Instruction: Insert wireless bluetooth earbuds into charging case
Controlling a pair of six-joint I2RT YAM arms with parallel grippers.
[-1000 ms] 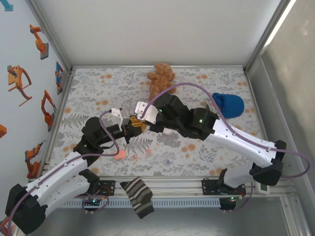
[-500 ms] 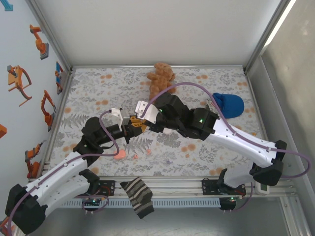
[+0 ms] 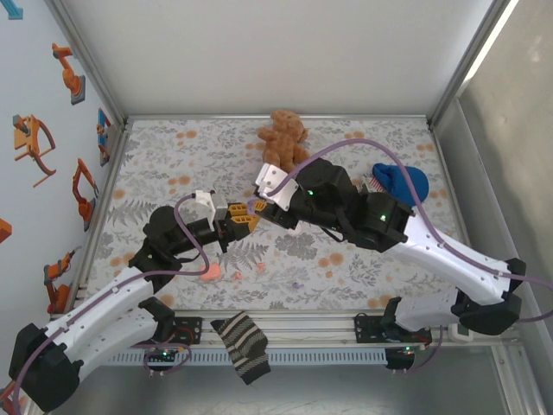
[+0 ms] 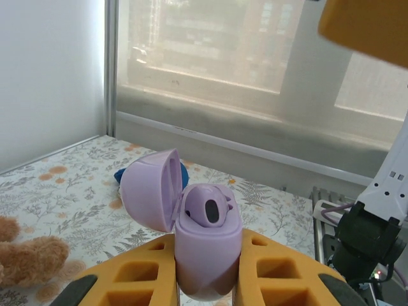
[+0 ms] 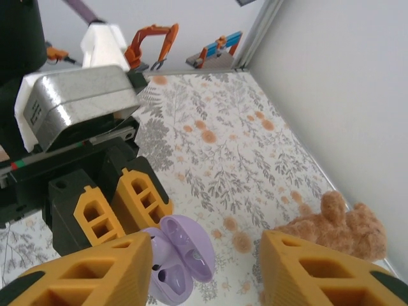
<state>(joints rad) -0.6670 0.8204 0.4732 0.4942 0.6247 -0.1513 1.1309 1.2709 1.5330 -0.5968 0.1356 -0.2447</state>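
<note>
My left gripper (image 4: 207, 264) is shut on a lilac charging case (image 4: 205, 237), held upright above the table with its hinged lid (image 4: 148, 191) swung open to the left. A lilac earbud (image 4: 209, 205) sits in the case's top. My right gripper (image 5: 203, 271) stands open, its orange fingers (image 5: 95, 274) wide apart, with nothing between them but the case (image 5: 182, 255) below, close to its left finger. From above, the two grippers (image 3: 237, 216) (image 3: 257, 204) meet at mid-table. Tiny reddish bits (image 3: 237, 277) and a lilac bit (image 3: 296, 283) lie on the cloth.
A salmon-pink pebble-shaped thing (image 3: 210, 272) lies near the front left. A brown teddy (image 3: 282, 138) lies at the back, a blue cap (image 3: 402, 183) at the right. A striped sock (image 3: 244, 346) hangs over the front rail. Walls close in the floral table (image 3: 173, 164).
My right gripper has opened and moved up a little, over the case. The left gripper has kept still with the case in it.
</note>
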